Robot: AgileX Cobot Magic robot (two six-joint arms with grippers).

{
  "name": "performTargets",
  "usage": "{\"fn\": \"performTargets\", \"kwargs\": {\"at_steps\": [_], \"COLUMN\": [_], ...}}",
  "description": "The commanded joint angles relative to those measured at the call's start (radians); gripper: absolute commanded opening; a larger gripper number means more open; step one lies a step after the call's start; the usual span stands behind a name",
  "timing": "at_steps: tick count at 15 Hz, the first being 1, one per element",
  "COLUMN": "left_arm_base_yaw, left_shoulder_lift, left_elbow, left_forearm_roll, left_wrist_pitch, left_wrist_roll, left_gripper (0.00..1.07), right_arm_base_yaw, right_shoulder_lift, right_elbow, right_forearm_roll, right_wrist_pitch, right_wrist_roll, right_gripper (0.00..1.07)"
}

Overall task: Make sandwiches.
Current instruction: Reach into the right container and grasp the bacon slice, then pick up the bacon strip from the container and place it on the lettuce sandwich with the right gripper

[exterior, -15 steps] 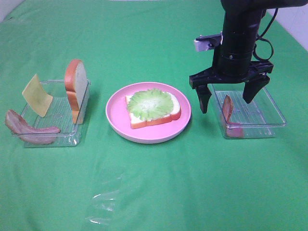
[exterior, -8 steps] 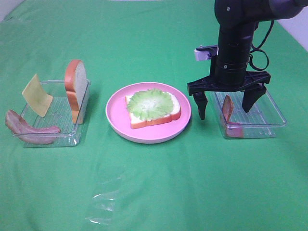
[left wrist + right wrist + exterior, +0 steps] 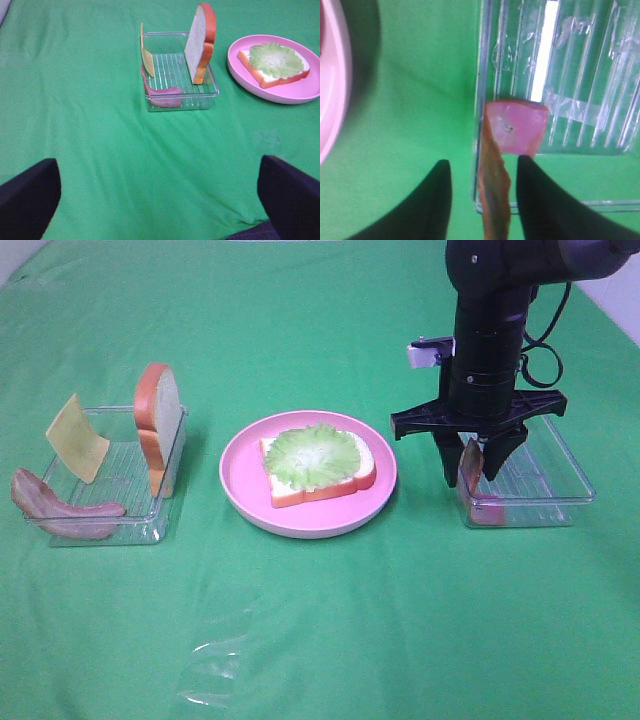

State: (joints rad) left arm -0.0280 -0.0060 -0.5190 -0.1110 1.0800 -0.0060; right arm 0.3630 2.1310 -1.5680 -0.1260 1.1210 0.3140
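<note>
A bread slice (image 3: pixel 345 485) topped with a lettuce leaf (image 3: pixel 315 455) lies on the pink plate (image 3: pixel 240 490). My right gripper (image 3: pixel 473 472) points straight down into the right clear tray (image 3: pixel 545 480). Its fingers straddle an upright bacon strip (image 3: pixel 469 468). In the right wrist view the bacon (image 3: pixel 515 130) stands between the fingers of the gripper (image 3: pixel 482 161) with a gap on one side. The left tray (image 3: pixel 110 480) holds an upright bread slice (image 3: pixel 160 425), a cheese square (image 3: pixel 77 438) and a bacon strip (image 3: pixel 60 508). My left gripper (image 3: pixel 157 165) is open and empty, well short of that tray.
Green cloth covers the table. A crumpled piece of clear plastic (image 3: pixel 215 660) lies on the cloth near the front. In the left wrist view the left tray (image 3: pixel 210 87) and the plate (image 3: pixel 280 95) lie ahead.
My right gripper has come down over the bacon strip in the right tray and its fingers have narrowed around it. Nothing else has moved.
</note>
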Motion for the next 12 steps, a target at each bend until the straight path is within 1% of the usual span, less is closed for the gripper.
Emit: {"fn": "performTargets", "kwargs": {"at_steps": [1, 2, 4, 12], "left_arm_base_yaw": [0.002, 0.002, 0.002, 0.002], "left_shoulder_lift": [-0.013, -0.013, -0.013, -0.013], "left_elbow": [0.001, 0.001, 0.001, 0.001], "left_forearm_roll": [-0.002, -0.002, -0.002, -0.002], "left_wrist_pitch": [-0.006, -0.006, -0.006, -0.006], "left_wrist_roll": [-0.004, -0.004, -0.004, -0.004], "left_gripper": [1.0, 1.0, 1.0, 1.0], "right_arm_base_yaw": [-0.003, -0.003, -0.003, -0.003], "right_shoulder_lift": [-0.001, -0.001, -0.001, -0.025], "right_elbow": [0.007, 0.007, 0.007, -0.006], "right_forearm_roll": [-0.038, -0.047, -0.05, -0.04], "right_wrist_pitch": [0.01, 0.008, 0.003, 0.031], "right_wrist_roll": [0.033, 0.033, 0.031, -0.052], "right_gripper": [0.08, 0.03, 0.0, 0.0]}}
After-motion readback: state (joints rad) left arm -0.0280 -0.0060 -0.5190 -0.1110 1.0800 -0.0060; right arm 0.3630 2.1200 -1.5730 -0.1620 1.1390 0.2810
